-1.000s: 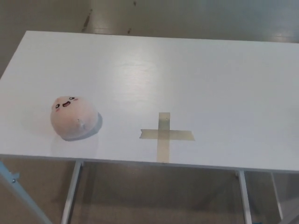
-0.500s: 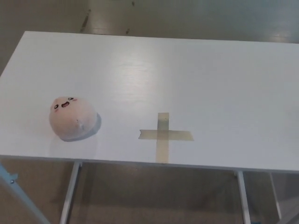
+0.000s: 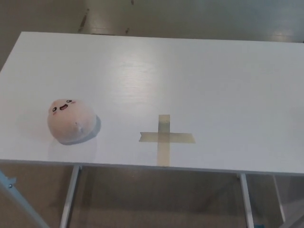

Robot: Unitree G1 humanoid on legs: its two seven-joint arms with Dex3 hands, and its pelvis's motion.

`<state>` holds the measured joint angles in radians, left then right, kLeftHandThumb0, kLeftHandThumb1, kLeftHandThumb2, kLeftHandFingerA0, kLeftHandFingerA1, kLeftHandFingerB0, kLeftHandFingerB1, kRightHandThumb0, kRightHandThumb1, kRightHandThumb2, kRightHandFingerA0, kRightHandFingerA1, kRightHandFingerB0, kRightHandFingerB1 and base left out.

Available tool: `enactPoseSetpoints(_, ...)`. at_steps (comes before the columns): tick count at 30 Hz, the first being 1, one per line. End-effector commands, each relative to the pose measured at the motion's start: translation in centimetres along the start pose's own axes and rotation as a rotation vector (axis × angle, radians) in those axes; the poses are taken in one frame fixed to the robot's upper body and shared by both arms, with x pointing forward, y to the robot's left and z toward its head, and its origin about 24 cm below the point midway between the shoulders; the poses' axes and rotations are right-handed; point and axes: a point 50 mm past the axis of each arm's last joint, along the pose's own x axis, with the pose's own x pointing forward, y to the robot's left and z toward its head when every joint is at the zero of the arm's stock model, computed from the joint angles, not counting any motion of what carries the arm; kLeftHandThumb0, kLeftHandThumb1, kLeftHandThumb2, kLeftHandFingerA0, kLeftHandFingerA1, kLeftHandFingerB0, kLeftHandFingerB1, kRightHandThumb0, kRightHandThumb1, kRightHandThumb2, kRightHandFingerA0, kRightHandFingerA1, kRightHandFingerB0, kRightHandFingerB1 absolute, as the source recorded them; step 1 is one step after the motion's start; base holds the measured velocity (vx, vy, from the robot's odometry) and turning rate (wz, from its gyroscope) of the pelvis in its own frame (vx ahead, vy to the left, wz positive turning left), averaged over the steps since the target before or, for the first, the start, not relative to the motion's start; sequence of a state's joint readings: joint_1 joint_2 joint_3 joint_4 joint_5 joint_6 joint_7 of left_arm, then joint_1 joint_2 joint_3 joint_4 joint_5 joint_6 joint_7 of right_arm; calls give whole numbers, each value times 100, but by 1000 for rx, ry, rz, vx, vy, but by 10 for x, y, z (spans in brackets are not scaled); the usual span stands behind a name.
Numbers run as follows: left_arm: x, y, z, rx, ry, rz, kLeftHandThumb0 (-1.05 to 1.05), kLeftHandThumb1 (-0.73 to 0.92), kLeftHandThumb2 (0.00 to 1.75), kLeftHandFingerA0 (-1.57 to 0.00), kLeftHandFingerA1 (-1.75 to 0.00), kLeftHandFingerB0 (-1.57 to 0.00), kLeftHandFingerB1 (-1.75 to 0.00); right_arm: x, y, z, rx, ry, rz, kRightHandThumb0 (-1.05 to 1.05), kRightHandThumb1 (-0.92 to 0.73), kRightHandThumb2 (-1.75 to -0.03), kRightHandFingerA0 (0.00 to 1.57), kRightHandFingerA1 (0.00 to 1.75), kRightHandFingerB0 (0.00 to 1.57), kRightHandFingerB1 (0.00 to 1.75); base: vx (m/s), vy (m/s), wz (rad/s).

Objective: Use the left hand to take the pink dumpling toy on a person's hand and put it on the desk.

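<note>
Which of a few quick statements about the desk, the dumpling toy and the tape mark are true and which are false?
1. The pink dumpling toy lies on the white desk. True.
2. The toy sits on top of the tape cross. False: it lies apart from the cross, toward the robot's left.
3. A person's hand holds the toy. False: no person shows, and the toy rests on the desk alone.
4. Neither robot hand is in view. True.
5. The tape cross is near the desk's front edge. True.
6. The toy's face is turned down into the desk. False: its face shows on its upper side.
</note>
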<state>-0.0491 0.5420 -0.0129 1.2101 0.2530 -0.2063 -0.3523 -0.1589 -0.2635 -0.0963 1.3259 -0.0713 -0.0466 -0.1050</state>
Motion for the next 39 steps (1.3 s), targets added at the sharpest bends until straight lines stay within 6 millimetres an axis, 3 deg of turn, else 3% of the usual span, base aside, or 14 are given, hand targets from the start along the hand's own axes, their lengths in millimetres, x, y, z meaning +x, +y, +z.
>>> enactPoseSetpoints(1, 1, -2, -10, 6, 60, 79, -71, 91, 68, -37, -33, -23, -28, -1, -2, -8, 1, 0, -9, -27, -72, -62, 61, 43, 57, 43, 0, 0, 0)
enactPoseSetpoints(18, 0, -6, -17, 4, 91, 73, -70, 91, 68, -37, -33, -23, -29, -2, -2, -15, -14, 16, -9, -27, -72, -62, 63, 44, 56, 42, 0, 0, 0)
enactPoseSetpoints(23, -7, -30, -47, 6, 141, 27, -70, 91, 68, -38, -33, -23, -28, -9, -9, -46, -59, 66, -11, -27, -72, -62, 63, 44, 57, 42, 0, 0, 0)
enactPoseSetpoints(29, -10, -34, -52, 9, 126, 9, -70, 92, 67, -38, -34, -22, -29, -11, -12, -53, -87, 73, -19, -27, -72, -61, 63, 44, 58, 43, 0, 0, 0)
enactPoseSetpoints(39, -8, -23, -44, -5, 110, 36, -69, 92, 70, -38, -34, -21, -29, -8, -8, -41, -52, 48, -9, -29, -72, -61, 63, 43, 58, 42, 0, 0, 0)
